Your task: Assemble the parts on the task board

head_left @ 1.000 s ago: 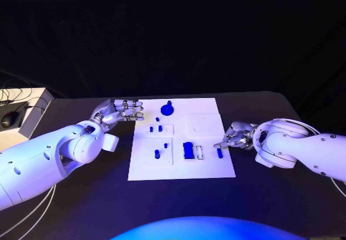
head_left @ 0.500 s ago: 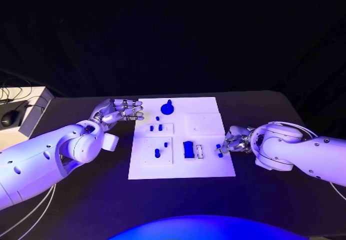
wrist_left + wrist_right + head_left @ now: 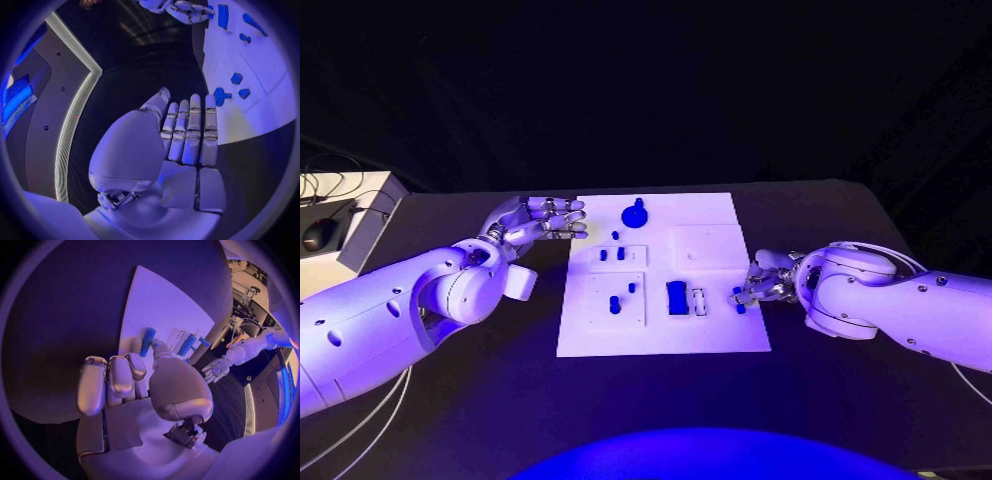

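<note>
My right hand (image 3: 764, 282) has edged along the task board's (image 3: 718, 340) right edge, reaching for a small blue part (image 3: 147, 341) still lying on the board, while my left hand (image 3: 531, 222) stays empty, fingers loosely apart, by the far-left corner.

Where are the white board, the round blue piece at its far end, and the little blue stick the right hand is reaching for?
task board (image 3: 718, 340), head view, bare near corner.
round blue piece (image 3: 635, 215), head view, its middle.
blue stick (image 3: 147, 341), right wrist view, mid-length.

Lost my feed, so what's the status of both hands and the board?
Left hand open, beside board, holding nothing. Right hand reaching for a small blue part at the board's right edge. Nothing in the way.
</note>
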